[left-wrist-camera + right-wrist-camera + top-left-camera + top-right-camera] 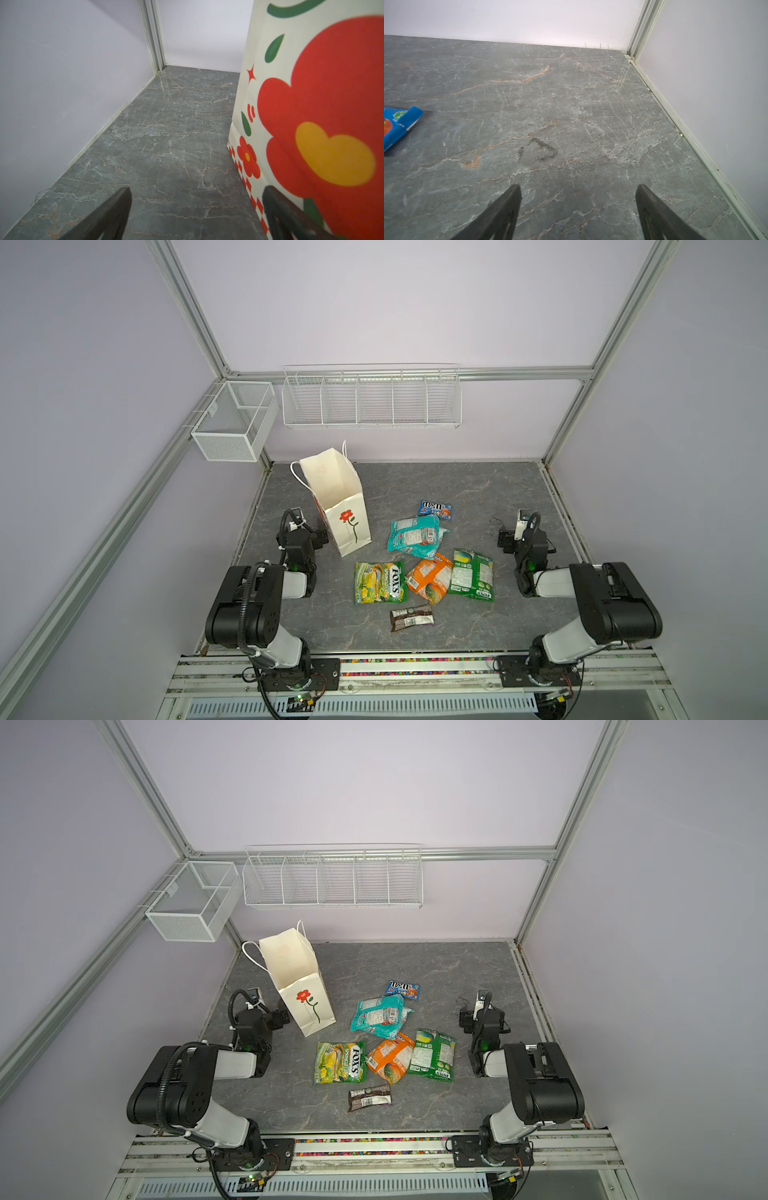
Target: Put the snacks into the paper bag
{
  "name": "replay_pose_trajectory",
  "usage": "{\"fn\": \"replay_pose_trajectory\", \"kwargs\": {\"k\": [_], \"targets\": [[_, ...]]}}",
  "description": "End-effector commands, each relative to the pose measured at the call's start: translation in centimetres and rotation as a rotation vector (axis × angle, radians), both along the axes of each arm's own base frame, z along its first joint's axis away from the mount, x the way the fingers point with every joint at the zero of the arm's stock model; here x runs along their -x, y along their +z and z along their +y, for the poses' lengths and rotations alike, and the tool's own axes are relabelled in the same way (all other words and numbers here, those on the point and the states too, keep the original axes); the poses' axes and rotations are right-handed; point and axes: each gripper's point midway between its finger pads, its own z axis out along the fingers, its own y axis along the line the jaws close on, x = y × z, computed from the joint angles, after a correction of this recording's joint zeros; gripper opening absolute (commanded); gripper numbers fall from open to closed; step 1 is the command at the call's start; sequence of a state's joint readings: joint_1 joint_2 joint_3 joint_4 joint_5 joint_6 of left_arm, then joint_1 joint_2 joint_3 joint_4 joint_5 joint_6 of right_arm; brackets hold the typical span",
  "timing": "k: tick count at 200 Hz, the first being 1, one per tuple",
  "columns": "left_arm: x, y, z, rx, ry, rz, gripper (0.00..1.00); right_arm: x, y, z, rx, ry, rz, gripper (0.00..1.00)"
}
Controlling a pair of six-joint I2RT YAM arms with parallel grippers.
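Grey marble tabletop (478, 489) carries the paper bag (347, 526) upright, with the snacks (415, 536) scattered just beside it. Left gripper (197, 190), spread and empty, sits close beside the bag and may topple it. The right gripper (578, 188) is likewise spread.

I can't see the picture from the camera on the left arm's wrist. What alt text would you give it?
A white paper bag printed with big red flowers looms close beside the camera, standing on a grey marbled table. Two dark fingers reach into the foreground, spread apart with nothing between them.
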State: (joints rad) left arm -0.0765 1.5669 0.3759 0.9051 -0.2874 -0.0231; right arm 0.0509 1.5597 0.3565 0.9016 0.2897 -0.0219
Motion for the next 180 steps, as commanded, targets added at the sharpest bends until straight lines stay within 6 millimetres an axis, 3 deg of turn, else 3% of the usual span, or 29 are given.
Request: {"fn": "replay_pose_trajectory", "kwargs": {"k": [1, 11, 30, 45, 101, 113, 137, 148, 180], "targets": [[0.2, 1.8, 1.5, -0.005, 0.103, -0.061, 0.99, -0.4, 1.5, -0.1, -0.014, 0.0, -0.05, 0.89], [0.9, 2.1, 2.0, 0.0, 0.158, -0.069, 0.99, -0.5, 2.1, 0.2, -0.009, 0.017, -0.058, 0.89], [1.1, 3.2, 0.6, -0.042, 0.076, -0.097, 0.99, -0.5, 3.3, 1.7, -0.011, 0.105, -0.012, 0.89], [1.9, 4.8, 1.5, -0.059, 0.17, -0.089, 0.99, -0.5, 4.7, 1.9, -0.012, 0.12, 0.01, 0.88], [3.7, 9.9, 2.2, 0.05, 0.24, 0.02, 0.99, 0.3, 11.0, 3.2, -0.019, 0.164, -0.134, 0.88], [4.1, 10.9, 2.4, 0.101, 0.276, 0.056, 0.99, 0.3, 12.7, 2.4, -0.067, 0.099, -0.183, 0.88], [6.2, 12.8, 3.9, 0.274, 0.466, 0.083, 0.99, 0.8, 15.2, -2.2, -0.247, -0.254, -0.133, 0.88], [7.0, 13.1, 3.9, 0.364, 0.495, 0.115, 0.99, 0.3, 15.9, -2.1, -0.252, -0.258, -0.07, 0.88], [7.4, 13.6, 0.5, 0.528, 0.342, 0.216, 0.99, 0.4, 17.6, -0.4, -0.33, -0.213, 0.022, 0.89]]}}
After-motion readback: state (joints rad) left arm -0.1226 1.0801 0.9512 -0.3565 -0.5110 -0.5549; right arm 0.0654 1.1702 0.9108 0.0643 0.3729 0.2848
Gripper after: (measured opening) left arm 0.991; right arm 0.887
